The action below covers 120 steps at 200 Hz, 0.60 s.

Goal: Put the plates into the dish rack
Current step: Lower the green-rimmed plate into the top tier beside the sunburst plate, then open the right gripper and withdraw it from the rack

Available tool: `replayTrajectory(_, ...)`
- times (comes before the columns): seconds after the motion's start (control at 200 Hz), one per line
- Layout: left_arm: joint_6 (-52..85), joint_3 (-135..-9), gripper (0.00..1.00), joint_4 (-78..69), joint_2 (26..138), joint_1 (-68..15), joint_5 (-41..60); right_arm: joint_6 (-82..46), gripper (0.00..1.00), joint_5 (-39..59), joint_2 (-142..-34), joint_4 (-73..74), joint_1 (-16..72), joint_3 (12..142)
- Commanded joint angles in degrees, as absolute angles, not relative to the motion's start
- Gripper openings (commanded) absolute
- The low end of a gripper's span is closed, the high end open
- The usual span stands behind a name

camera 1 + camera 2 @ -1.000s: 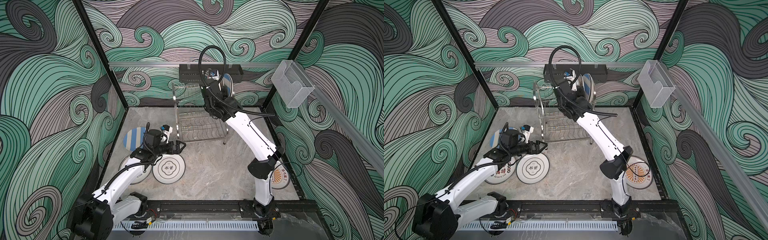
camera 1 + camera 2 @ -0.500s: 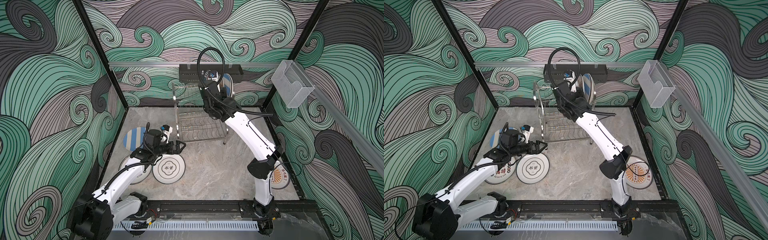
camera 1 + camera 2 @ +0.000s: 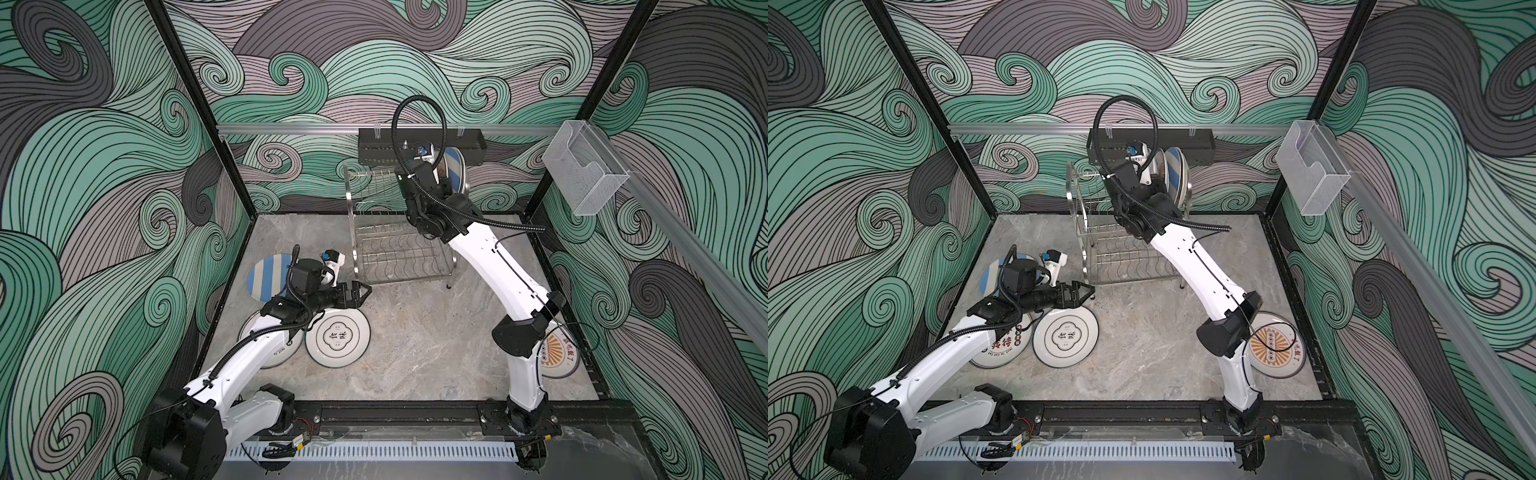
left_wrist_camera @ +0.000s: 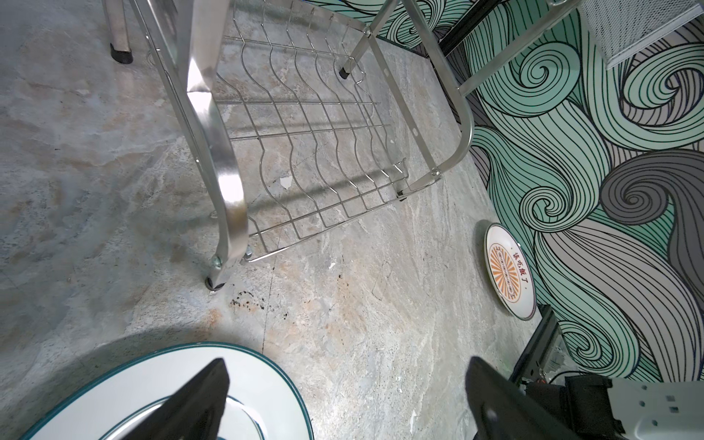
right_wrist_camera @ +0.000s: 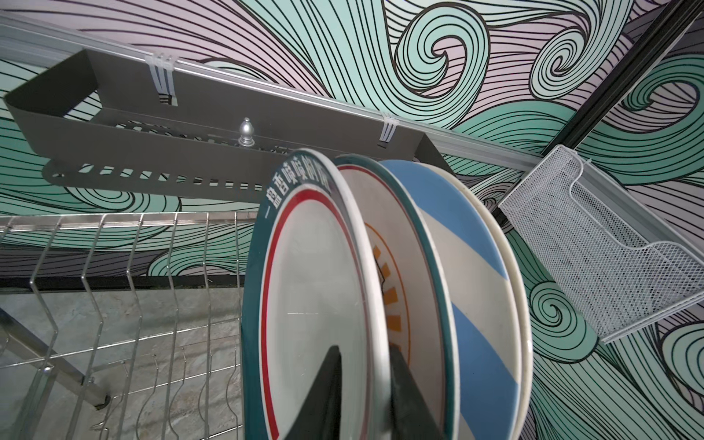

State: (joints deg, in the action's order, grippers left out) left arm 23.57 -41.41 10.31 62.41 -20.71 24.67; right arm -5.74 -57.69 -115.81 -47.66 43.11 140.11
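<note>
I have the right gripper (image 5: 365,348) up at the top shelf of the rack (image 3: 395,253), its jaws straddling the rim of a green-rimmed plate (image 5: 312,285) that stands on edge in the wires. The jaws are only a little apart. One lies against the plate's back and the other shows a sliver of gap on the face side, so I read no firm hold on it. Close behind that plate stand three more on edge: an orange-marked plate, a blue-striped plate and, at the end of the shelf, a pale-rimmed plate. My left gripper (image 3: 361,293) hovers low over the counter (image 3: 415,332), just beside the rack's near left leg, jaws wide apart with nothing between them. Below it lies a white plate (image 3: 337,337) with characters in the middle. Just beside that, half under my left arm, lies a red-lettered plate (image 3: 1000,349). A second striped plate (image 3: 266,278) lies flat behind the arm, toward the left wall. A sunburst plate (image 3: 1277,351) lies flat at the counter's right edge, partly hidden by the right arm's elbow.
</note>
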Motion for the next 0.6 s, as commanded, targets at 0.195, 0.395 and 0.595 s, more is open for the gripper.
replayTrajectory(0.195, 22.8, -42.4, 0.99, 11.3, 61.9, -21.3, 23.7, -3.8, 0.4, -56.8, -116.0, -48.1, 43.4, 142.7)
replayTrajectory(0.395, 22.8, -42.4, 0.98, 11.6, 61.7, -21.2, 22.4, -0.6, 0.53, -53.4, -113.1, -48.0, 43.4, 142.8)
replayTrajectory(0.595, 22.5, -42.3, 0.99, 12.1, 60.4, -21.1, 20.6, -0.4, 0.63, -47.2, -105.2, -47.9, 42.0, 135.3)
